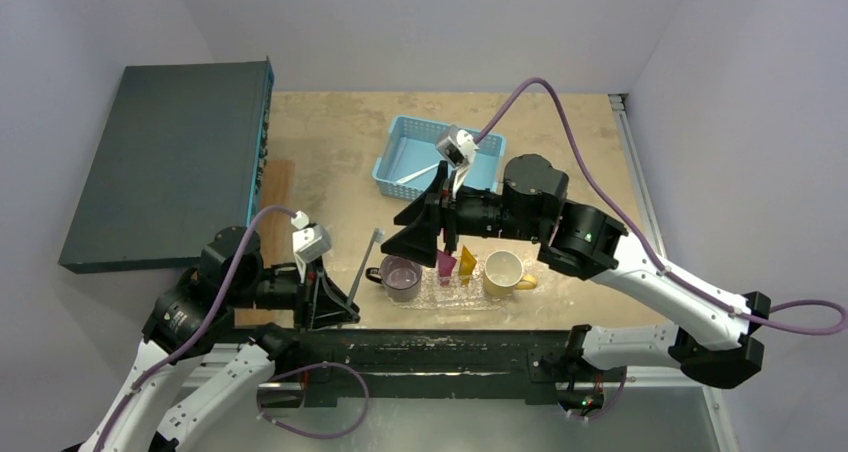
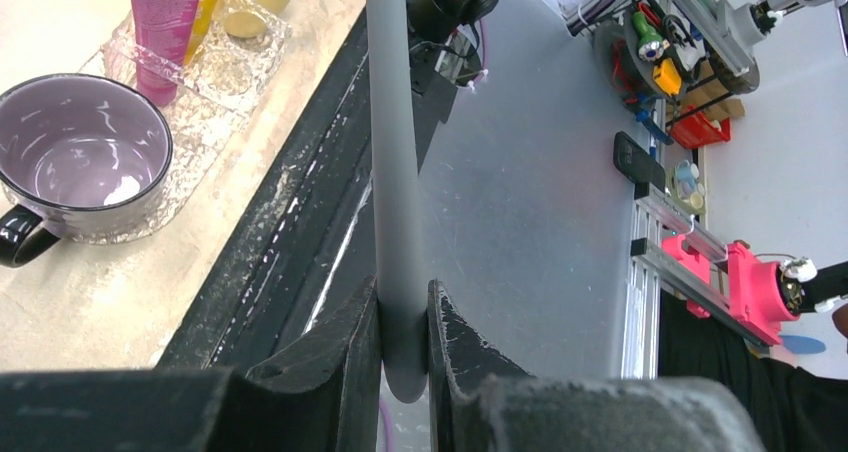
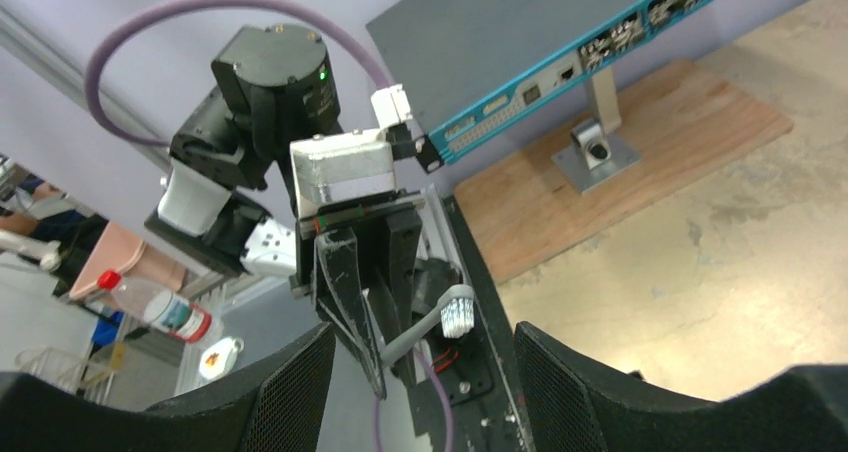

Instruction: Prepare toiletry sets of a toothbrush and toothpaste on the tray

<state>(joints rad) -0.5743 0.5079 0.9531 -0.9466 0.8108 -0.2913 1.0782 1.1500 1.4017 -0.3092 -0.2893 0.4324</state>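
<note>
Toothbrush (image 1: 363,267), 1 thin pale grey plastic stick, is pinched at its handle end by the left gripper (image 2: 402,297). It slants over the table's near edge beside the crinkled clear oblong tray (image 1: 475,299). The right gripper (image 1: 412,230) hangs partly open above the scuffed beige tabletop (image 1: 330,142), with plain lavender walls (image 1: 400,22) behind.

Left gripper (image 3: 385,352) clamping a grey, white-bristled toothbrush (image 3: 455,312)
Right gripper (image 3: 422,357) fingers stand partly spread in the foreground; behind, a blue-grey network switch (image 3: 560,32) sits above a wooden board (image 3: 640,152).
</note>
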